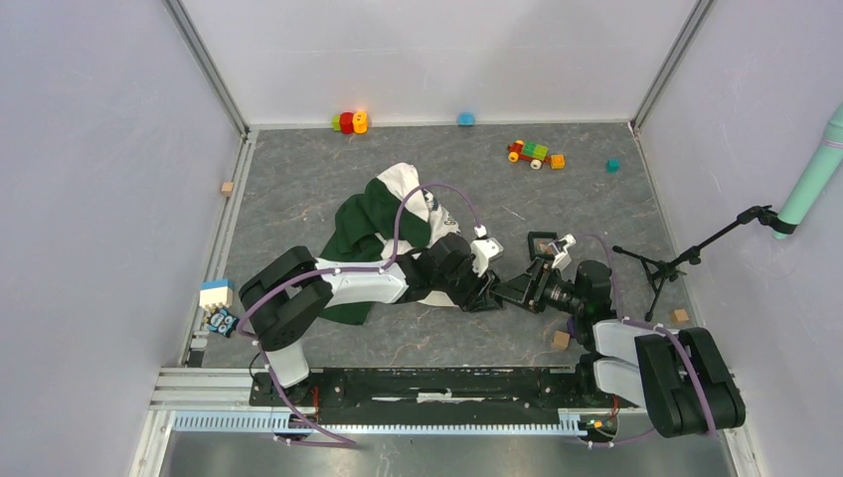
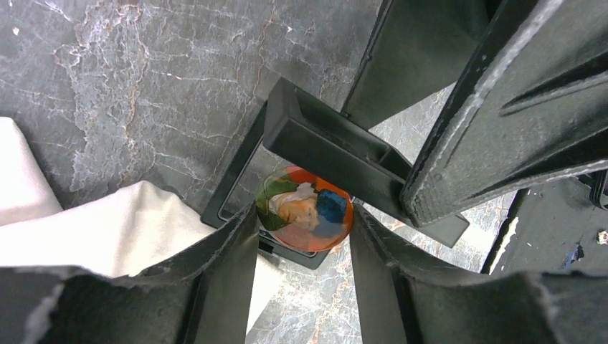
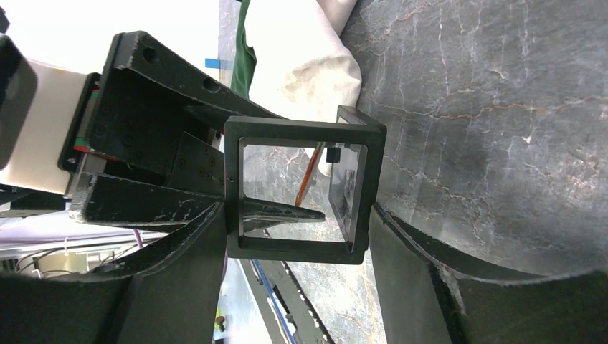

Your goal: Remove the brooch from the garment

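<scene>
I read brooch (image 2: 305,218) as glossy, lacquered-looking face, orange rim catching light. Garment (image 1: 363,224): soft matt cloth, green and cream, creased. Frame (image 3: 297,190): matt black plastic around clear shiny film. Fingers (image 2: 229,279) of left gripper (image 2: 304,247): matt black plastic, rough, ragged along edges; right gripper (image 3: 297,215) looks same to me. Table (image 1: 298,169): dark grey stone-look surface, pale veining, low sheen. Cube (image 1: 562,340): bare tan wood. Rail (image 1: 398,422): ribbed bare metal. Toy blocks (image 1: 348,121): bright smooth plastic.
</scene>
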You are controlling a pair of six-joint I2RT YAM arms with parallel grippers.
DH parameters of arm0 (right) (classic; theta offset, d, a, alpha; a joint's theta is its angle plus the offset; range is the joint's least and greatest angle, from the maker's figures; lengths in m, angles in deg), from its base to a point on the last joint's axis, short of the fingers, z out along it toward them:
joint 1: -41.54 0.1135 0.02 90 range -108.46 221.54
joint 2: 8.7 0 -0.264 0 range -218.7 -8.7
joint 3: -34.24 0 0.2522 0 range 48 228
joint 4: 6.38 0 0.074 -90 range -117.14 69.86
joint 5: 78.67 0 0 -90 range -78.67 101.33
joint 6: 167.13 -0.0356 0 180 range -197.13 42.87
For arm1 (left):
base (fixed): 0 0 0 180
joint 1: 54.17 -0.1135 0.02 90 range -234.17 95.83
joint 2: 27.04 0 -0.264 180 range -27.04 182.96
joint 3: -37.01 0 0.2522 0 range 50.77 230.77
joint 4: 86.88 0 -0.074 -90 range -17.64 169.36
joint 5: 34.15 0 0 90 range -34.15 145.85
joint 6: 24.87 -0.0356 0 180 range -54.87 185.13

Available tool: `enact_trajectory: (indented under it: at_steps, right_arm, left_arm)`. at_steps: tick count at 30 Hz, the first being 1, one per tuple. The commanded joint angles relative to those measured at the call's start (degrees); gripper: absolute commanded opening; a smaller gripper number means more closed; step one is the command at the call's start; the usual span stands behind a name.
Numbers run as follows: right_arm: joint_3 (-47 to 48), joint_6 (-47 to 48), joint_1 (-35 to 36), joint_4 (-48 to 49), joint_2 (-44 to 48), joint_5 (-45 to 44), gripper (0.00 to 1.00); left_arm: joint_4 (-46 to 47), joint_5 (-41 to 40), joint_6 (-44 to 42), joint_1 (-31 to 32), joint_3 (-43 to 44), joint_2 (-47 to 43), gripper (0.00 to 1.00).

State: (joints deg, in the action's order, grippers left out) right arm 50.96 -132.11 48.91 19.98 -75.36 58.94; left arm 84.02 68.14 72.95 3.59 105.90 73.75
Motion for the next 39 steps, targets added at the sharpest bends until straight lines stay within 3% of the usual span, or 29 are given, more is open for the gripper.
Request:
enact_trajectory:
  at_steps: [1,4,11,22,32,39]
  right_arm:
    - [-0.9,-0.9,-0.3,4.7,-1.1,1.0,0.54]
    - [-1.0,-1.0,-0.3,5.5,-1.9,0.8,0.53]
    - [-0.7,-0.6,-0.5,5.5,-2.3,-0.3,0.53]
    - [2.0,7.8,-1.2,-5.8,-0.9,-3.6,0.53]
    - [2.4,8.3,-1.3,-6.9,-0.6,-3.5,0.52]
    - [2.8,8.5,-1.3,-7.6,-0.2,-3.5,0.53]
  left_arm:
    - [1.1,-0.8,-1.4,0.5,2.7,0.9,0.56]
    - [0.8,-0.6,-1.3,0.5,2.9,1.3,0.62]
    - [0.6,0.1,-0.6,0.5,2.5,0.8,0.65]
    - [-1.1,-3.9,3.1,-0.2,-3.7,-7.7,0.69]
    - [-3.1,-2.8,3.5,-0.4,-2.4,-3.9,0.26]
    - [-4.1,-2.0,2.8,-0.4,-0.2,-0.6,0.19]
